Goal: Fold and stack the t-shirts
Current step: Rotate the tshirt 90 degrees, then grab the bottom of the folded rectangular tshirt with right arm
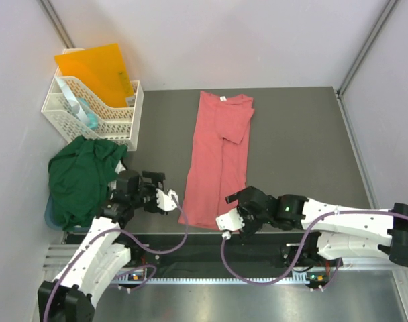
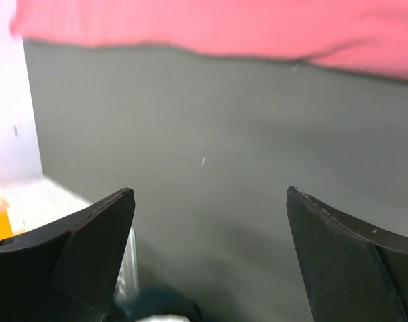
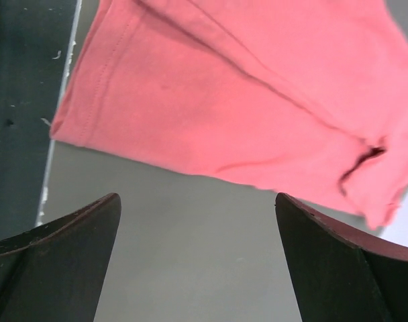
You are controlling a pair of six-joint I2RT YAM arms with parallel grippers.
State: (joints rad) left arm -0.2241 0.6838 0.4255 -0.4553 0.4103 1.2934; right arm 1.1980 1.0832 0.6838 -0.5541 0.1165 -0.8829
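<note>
The salmon-pink t-shirt [image 1: 217, 157] lies flat in the middle of the grey mat [image 1: 298, 141], folded lengthwise into a long strip with its white neck label at the far end. The dark green t-shirt [image 1: 80, 176] sits crumpled at the mat's left edge. My left gripper [image 1: 172, 200] is open just left of the pink shirt's near hem, holding nothing. My right gripper [image 1: 226, 210] is open just right of that hem, also holding nothing. In the left wrist view, the left gripper [image 2: 209, 192] faces bare mat, with the pink t-shirt [image 2: 224, 27] beyond. In the right wrist view, the right gripper [image 3: 198, 197] points at the pink t-shirt's [image 3: 237, 87] hem corner.
A white plastic basket [image 1: 90, 111] holding an orange folder [image 1: 96, 70] stands at the back left. A blue object [image 1: 49, 216] peeks out under the green shirt. Walls close in on the left, back and right. The mat's front edge [image 1: 190, 235] runs just behind both grippers.
</note>
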